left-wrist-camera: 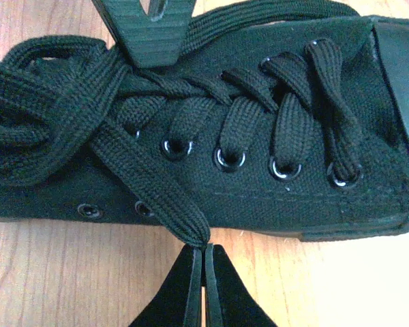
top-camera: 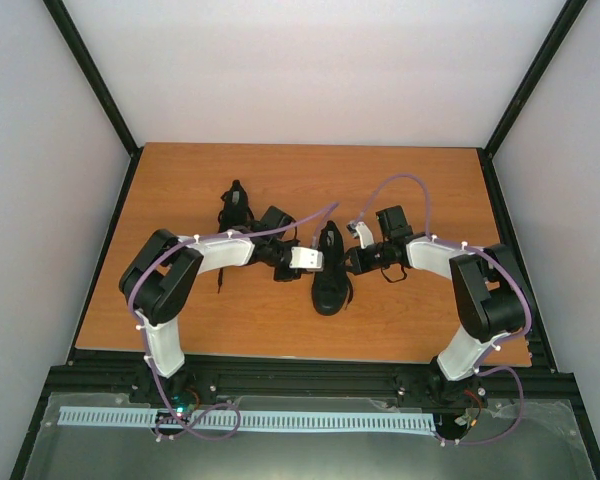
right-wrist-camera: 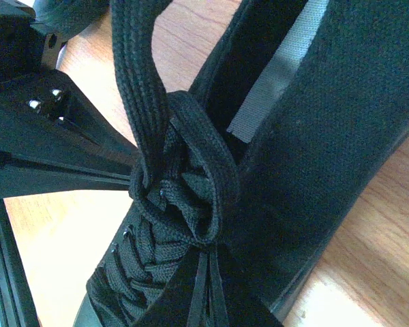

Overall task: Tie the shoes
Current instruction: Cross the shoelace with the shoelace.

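Wood-grain tabletop point(top-camera: 420, 200) carries the black canvas sneaker point(top-camera: 330, 278) at centre. Your left gripper point(left-wrist-camera: 204, 251) pinches its flat black lace point(left-wrist-camera: 150, 184) tight, and your right gripper point(right-wrist-camera: 208, 272) clamps the crossed loop point(right-wrist-camera: 191, 170). Pull apart evenly, low.

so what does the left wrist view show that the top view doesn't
Only the left wrist view: the eyelets, the crisscrossed lacing, and the end of a lace pinched in the closed left claw.
Only the top view: both arms and a second shoe farther back on the left.
Both: the middle shoe lying on the wooden table.
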You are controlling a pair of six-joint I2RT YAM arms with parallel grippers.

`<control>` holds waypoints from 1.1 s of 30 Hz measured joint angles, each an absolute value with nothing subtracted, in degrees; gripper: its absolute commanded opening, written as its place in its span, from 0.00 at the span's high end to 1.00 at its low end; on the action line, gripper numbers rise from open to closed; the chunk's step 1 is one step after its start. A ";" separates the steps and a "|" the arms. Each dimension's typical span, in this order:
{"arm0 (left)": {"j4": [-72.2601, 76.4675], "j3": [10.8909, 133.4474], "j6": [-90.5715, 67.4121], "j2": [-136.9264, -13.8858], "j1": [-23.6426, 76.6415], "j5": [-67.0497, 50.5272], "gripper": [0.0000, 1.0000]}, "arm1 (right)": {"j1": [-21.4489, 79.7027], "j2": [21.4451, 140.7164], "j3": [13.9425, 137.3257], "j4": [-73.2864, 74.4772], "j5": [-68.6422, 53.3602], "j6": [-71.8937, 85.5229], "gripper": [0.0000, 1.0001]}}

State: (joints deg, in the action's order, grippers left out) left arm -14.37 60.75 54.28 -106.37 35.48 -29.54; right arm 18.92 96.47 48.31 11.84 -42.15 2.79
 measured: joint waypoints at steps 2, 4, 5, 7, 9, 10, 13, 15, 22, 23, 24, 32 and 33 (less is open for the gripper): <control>-14.61 60.73 54.43 -106.34 35.35 -29.02 0.99 | 18.92 96.40 48.25 11.86 -42.09 2.79 0.97; -16.12 60.64 55.70 -105.73 35.09 -28.99 0.99 | 18.92 96.18 48.01 11.88 -42.02 2.79 0.97; -16.29 60.62 55.79 -105.67 35.07 -28.99 0.99 | 18.92 96.03 47.88 11.99 -42.00 2.79 0.97; -18.00 60.60 57.49 -104.79 34.87 -28.42 0.99 | 18.92 95.81 47.72 12.25 -41.95 2.76 0.97; -19.64 60.62 59.51 -104.18 34.70 -26.94 0.99 | 18.92 95.59 47.68 12.34 -41.67 2.76 0.97; -20.38 60.62 60.58 -104.07 34.52 -25.96 0.99 | 18.94 95.48 47.66 12.38 -41.52 2.76 0.97; -21.91 60.60 63.29 -104.07 34.20 -23.70 0.99 | 18.94 95.33 47.66 12.43 -41.17 2.76 0.97; -22.59 60.58 64.66 -104.05 33.82 -22.81 0.99 | 18.96 95.33 47.66 12.45 -41.15 2.76 0.97; -23.90 59.61 68.18 -104.07 33.65 -22.06 0.63 | 18.96 95.33 47.66 12.47 -41.15 2.76 0.97; -24.25 59.57 68.93 -104.07 33.65 -22.13 0.49 | 18.96 95.33 47.66 12.49 -41.15 2.76 0.97; -24.56 59.59 69.10 -104.07 33.63 -22.28 0.38 | 18.96 95.33 47.66 12.49 -41.15 2.76 0.97; -25.82 67.09 60.75 -103.90 33.63 -28.01 0.21 | 18.96 95.33 47.66 12.53 -41.15 2.76 0.97; -24.84 68.07 58.52 -103.85 33.67 -28.86 0.21 | 18.96 95.33 47.66 12.53 -41.15 2.76 0.97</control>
State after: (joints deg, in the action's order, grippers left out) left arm -24.84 68.07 58.52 -103.85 33.67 -28.86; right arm 18.96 95.33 47.66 12.53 -41.15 2.76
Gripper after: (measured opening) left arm 0.777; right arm 0.031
